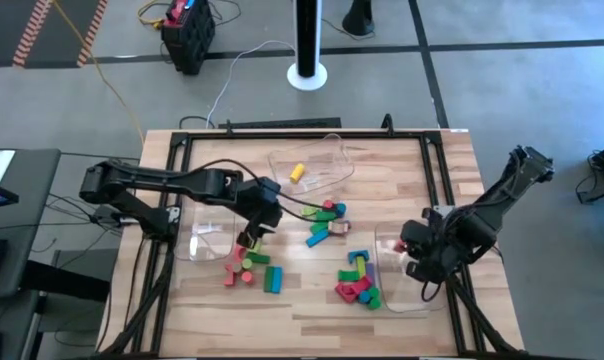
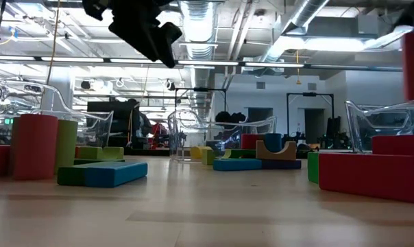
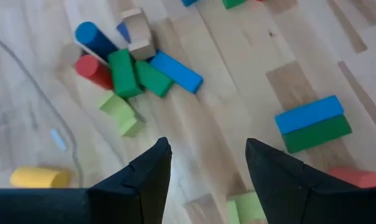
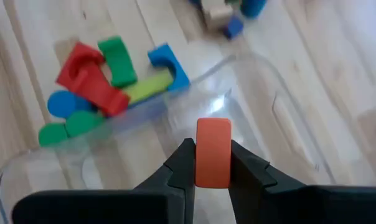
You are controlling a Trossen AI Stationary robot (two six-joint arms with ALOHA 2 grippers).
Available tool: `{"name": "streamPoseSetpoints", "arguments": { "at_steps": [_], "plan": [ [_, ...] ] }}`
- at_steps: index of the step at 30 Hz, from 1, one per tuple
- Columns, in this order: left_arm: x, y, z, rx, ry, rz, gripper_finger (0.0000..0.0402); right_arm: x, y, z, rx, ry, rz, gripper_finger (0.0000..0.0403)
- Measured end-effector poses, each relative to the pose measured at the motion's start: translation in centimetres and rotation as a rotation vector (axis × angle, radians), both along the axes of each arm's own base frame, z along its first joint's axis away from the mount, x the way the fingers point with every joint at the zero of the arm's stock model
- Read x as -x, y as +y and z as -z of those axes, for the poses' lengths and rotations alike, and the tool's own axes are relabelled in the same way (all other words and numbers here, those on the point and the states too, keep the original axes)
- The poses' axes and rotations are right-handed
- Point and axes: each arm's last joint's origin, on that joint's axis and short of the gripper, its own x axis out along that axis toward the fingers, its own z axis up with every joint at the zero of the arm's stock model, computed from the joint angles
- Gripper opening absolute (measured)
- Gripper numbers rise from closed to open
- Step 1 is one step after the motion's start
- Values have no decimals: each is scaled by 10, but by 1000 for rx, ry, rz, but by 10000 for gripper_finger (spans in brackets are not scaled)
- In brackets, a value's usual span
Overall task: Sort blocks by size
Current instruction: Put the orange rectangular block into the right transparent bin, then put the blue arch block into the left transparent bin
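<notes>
Gripping an orange block [image 4: 213, 153] between its two fingers, the right gripper [image 4: 211, 163] is hanging over the clear bin [image 1: 390, 262] at the right side of the table [image 1: 312, 310], and in the right wrist view the block is standing upright between the fingertips above the bin's clear floor. Just outside that bin's wall, a cluster of blocks [image 1: 358, 283] is lying on the wood: red, green, blue and a lime bar, all touching or close together. The left gripper [image 1: 250, 238] is hovering over the table's left middle with its fingers [image 3: 147, 177] standing apart and nothing between them. Below it a second group of blocks [image 1: 250, 267] is lying, among them a blue bar [image 3: 310, 114] pressed against a green bar [image 3: 317, 132]. A third cluster [image 1: 325, 222] is sitting near the table's centre. A yellow cylinder [image 1: 297, 172] is resting inside the far clear bin [image 1: 332, 150]. Another clear bin [image 1: 204, 240] is sitting on the left beside the left arm.
</notes>
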Motion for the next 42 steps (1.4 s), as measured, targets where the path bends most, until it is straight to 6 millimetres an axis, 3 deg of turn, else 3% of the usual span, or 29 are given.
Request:
{"name": "streamPoseSetpoints", "arguments": {
  "at_steps": [4, 15, 31, 42],
  "plan": [
    [-2, -8, 9, 38, -30, 51, 202, 3, -3, 5, -33, 100, 62, 94],
    [-4, -17, 12, 31, -70, 93, 202, -7, -13, 48, -138, 334, 127, 100],
    [-4, -17, 12, 23, -69, 101, 202, -12, -11, 51, -193, 337, 83, 107],
    [-3, -17, 13, 20, -50, 99, 202, -11, -15, 51, -181, 356, 106, 239]
  ]
}}
